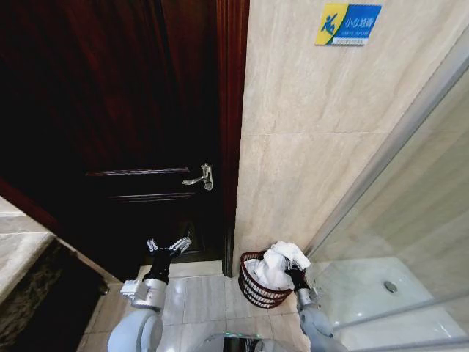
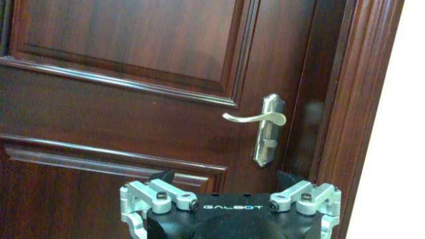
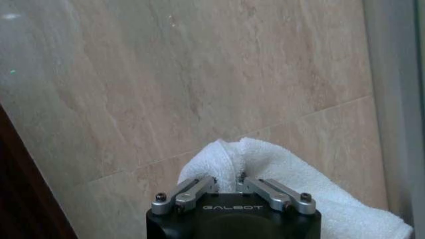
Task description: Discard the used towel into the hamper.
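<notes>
Nearest, a white towel is pinched between the narrowed jaws of the right gripper, held just above the hamper, over which the cloth is draped. To the left, the left gripper is held up with jaws spread wide. Beyond it, a dark door with a lever handle is seen.

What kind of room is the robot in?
Most likely a bathroom. There is a glass shower stall with a floor drain, tiled walls, and a wicker hamper with a white towel over it beside a wooden door.
</notes>
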You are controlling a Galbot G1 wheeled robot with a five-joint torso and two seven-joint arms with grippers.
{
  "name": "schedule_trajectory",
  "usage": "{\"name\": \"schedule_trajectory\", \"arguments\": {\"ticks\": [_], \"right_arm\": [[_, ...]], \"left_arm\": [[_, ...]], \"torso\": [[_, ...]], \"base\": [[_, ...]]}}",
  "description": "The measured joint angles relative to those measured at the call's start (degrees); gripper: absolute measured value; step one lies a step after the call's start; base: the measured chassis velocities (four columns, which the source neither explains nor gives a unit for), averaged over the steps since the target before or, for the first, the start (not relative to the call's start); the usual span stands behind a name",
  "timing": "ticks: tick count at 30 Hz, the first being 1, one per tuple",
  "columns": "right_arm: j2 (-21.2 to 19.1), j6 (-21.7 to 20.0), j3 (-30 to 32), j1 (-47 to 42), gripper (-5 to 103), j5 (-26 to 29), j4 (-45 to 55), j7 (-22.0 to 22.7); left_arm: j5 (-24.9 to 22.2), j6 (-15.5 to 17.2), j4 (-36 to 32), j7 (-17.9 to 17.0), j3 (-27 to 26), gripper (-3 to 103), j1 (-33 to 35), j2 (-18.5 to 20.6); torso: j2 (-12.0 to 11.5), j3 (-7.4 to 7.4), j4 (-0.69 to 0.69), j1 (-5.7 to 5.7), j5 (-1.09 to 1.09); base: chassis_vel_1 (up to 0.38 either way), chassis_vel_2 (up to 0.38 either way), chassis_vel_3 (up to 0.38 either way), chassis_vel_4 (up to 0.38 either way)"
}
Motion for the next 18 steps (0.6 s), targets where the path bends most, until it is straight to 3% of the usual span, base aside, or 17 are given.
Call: {"name": "schedule_trajectory", "arguments": {"ticks": [11,18], "right_arm": [[-1.73,-4.07,-0.22,3.21,7,-1.48,-5.31,-1.3],[-2.59,-6.39,-0.85,6.74,7,-6.01,-10.05,-1.27]], "left_arm": [[0.0,0.0,0.0,0.0,0.0,100,0.0,0.0],[0.0,0.0,0.0,0.0,0.0,100,0.0,0.0]], "torso": [[0.0,0.0,0.0,0.0,0.02],[0.0,0.0,0.0,0.0,0.01]], "base": [[0.0,0.0,0.0,0.0],[0.0,0.0,0.0,0.0]]}}
